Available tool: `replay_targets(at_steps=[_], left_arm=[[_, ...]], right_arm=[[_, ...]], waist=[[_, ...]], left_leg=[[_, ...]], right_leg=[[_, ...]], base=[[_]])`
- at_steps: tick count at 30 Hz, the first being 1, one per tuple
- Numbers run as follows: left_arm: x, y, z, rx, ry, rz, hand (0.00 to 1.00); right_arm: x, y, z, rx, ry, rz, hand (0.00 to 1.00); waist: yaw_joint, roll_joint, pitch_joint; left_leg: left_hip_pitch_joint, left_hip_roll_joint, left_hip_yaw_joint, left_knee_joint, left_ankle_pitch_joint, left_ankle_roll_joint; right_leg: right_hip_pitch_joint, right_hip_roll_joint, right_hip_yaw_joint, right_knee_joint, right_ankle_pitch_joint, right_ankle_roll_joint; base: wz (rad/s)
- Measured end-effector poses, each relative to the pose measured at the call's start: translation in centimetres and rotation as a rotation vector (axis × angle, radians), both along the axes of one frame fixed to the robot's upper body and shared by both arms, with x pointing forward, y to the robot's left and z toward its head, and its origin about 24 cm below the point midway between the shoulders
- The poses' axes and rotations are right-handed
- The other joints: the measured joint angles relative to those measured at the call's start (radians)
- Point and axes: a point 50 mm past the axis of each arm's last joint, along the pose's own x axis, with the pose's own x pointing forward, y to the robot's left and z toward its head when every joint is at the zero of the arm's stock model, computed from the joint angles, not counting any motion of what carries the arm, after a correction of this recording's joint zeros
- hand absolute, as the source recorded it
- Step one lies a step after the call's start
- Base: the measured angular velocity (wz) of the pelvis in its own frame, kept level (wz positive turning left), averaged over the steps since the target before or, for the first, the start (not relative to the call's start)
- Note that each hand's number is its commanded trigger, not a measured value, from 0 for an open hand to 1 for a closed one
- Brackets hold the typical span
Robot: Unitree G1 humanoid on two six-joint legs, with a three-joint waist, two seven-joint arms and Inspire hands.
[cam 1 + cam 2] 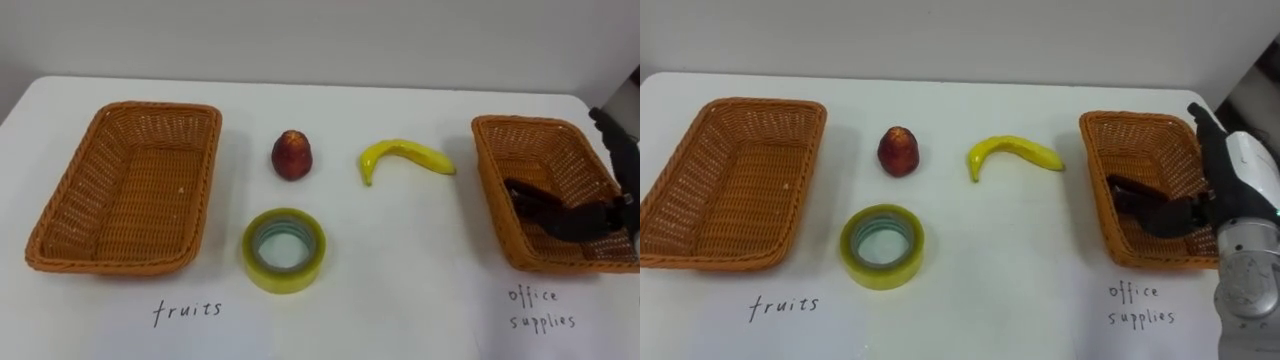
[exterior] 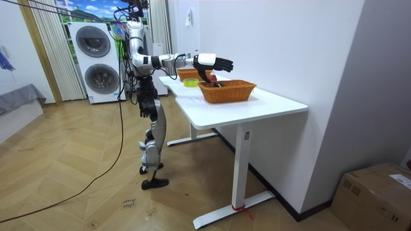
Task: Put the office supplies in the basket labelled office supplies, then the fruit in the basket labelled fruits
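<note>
Hovering over right basket [image 1: 1135,118], right hand [image 1: 1170,215] spread, empty, tape roll [image 1: 882,273], banana [image 1: 1015,151], apple [image 1: 899,151] well apart leftward

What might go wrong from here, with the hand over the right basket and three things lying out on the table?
The right robot hand hangs over the office supplies basket, which sits near the table edge; pulling back, it might snag the rim and drag the basket. The tape roll lies nearer the fruits basket, so reaching it may knock the banana. The red fruit could roll if nudged.
</note>
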Motion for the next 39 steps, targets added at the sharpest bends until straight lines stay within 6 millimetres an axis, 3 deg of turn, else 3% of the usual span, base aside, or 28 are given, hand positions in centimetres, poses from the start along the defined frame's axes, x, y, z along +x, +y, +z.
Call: replay_targets(at_steps=[21, 25, 34, 39], left_arm=[[0.4, 0.1, 0.0, 0.004, -0.017, -0.003, 0.0], [0.3, 0.1, 0.0, 0.007, -0.015, 0.0, 0.0], [-0.2, 0.1, 0.1, 0.016, 0.002, 0.009, 0.0], [-0.3, 0.0, 0.1, 0.011, 0.003, 0.009, 0.0]], right_arm=[[-0.1, -0.3, -0.6, 0.008, 0.024, -0.013, 0.0], [-0.1, -0.2, -0.5, 0.033, 0.01, -0.014, 0.0], [0.1, 0.5, 2.8, 0.083, -0.22, -0.018, 0.0], [0.0, 0.7, 3.7, 0.096, -0.287, -0.011, 0.0]], waist=[[0.002, -0.006, -0.0006], [0.003, -0.017, -0.0006], [0.001, -0.04, -0.0014], [0.011, -0.032, -0.0012]], left_leg=[[0.001, 0.0, 0.001, -0.002, 0.0, 0.0], [0.007, -0.001, 0.002, -0.009, 0.0, 0.0], [0.014, 0.0, 0.009, -0.012, 0.0, 0.0], [0.012, -0.001, 0.003, -0.012, 0.0, 0.0]], right_leg=[[-0.001, 0.001, 0.003, 0.0, 0.0, 0.0], [0.0, 0.001, 0.004, 0.001, 0.0, 0.0], [0.002, 0.001, 0.004, 0.003, 0.0, 0.0], [0.002, 0.0, 0.0, 0.0, 0.0, 0.001]], base=[[0.0], [0.0], [-0.02], [0.0]])
